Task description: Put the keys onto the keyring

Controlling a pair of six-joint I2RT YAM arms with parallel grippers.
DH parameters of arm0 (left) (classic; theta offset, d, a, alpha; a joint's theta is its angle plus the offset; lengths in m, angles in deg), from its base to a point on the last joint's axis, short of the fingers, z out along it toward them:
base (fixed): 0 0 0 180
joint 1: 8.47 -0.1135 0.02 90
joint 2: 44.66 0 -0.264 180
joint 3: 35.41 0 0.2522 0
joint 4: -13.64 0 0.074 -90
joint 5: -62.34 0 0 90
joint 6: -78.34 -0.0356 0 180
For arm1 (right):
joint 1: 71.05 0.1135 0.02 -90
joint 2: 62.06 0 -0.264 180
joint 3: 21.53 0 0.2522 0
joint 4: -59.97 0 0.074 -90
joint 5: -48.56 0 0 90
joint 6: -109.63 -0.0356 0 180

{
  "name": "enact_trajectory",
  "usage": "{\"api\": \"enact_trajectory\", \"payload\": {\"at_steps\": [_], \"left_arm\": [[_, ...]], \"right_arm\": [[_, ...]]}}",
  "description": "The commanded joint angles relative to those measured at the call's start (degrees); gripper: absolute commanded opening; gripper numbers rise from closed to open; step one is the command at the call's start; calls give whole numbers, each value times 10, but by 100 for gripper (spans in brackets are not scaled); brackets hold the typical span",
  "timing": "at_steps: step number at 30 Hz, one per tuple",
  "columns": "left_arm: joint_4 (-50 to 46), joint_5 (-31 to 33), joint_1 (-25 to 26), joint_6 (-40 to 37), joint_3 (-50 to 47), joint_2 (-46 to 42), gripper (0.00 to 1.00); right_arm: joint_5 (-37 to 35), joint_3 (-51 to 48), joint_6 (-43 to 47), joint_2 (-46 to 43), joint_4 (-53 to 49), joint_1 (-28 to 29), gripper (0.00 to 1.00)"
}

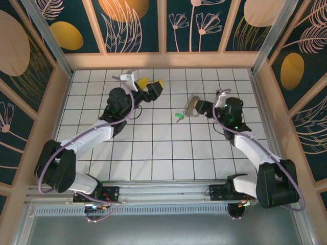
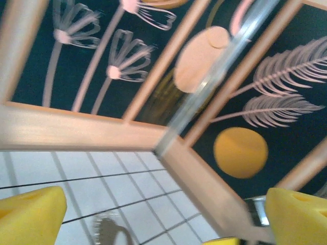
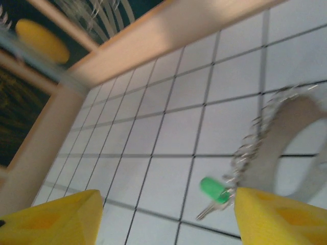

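Over white tiles [image 1: 153, 148] (floral walls [image 1: 138, 25] around), left fingers [image 2: 30, 214] and right fingers [image 3: 276, 219] gape, keyring [image 1: 191, 105] beside the latter.

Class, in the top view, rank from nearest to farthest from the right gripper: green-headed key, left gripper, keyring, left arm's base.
1. keyring, at the tip of the right gripper.
2. green-headed key, just past the ring, to the left.
3. left gripper, farther left, toward the far side.
4. left arm's base, bottom left of the view.
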State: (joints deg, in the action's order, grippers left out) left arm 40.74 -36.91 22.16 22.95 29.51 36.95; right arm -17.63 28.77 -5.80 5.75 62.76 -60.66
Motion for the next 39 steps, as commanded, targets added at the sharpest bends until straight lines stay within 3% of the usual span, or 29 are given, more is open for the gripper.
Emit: {"api": "enact_trajectory", "payload": {"at_steps": [1, 5, 10, 19, 30, 35, 39], "left_arm": [[33, 147, -4, -74, -65, -50, 99], [71, 259, -5, -167, -144, -118, 99], [54, 348, -47, -202, -216, -194, 99], [112, 428, -131, -314, -363, -264, 99], [328, 388, -190, -336, -447, -92, 99], [366, 333, -204, -354, -442, -39, 99], [407, 303, -222, -351, -447, -6, 99]], "right_arm": [[-121, 36, 27, -38, -62, -23, 72], [-235, 41, 27, -56, -53, -45, 77], [-359, -33, 54, -69, 63, -50, 99], [-432, -80, 126, -20, 136, -68, 99], [-385, -160, 167, 17, 296, -110, 99], [-320, -195, 186, 48, 402, -123, 99], [-306, -191, 211, 68, 402, -125, 99]]}}
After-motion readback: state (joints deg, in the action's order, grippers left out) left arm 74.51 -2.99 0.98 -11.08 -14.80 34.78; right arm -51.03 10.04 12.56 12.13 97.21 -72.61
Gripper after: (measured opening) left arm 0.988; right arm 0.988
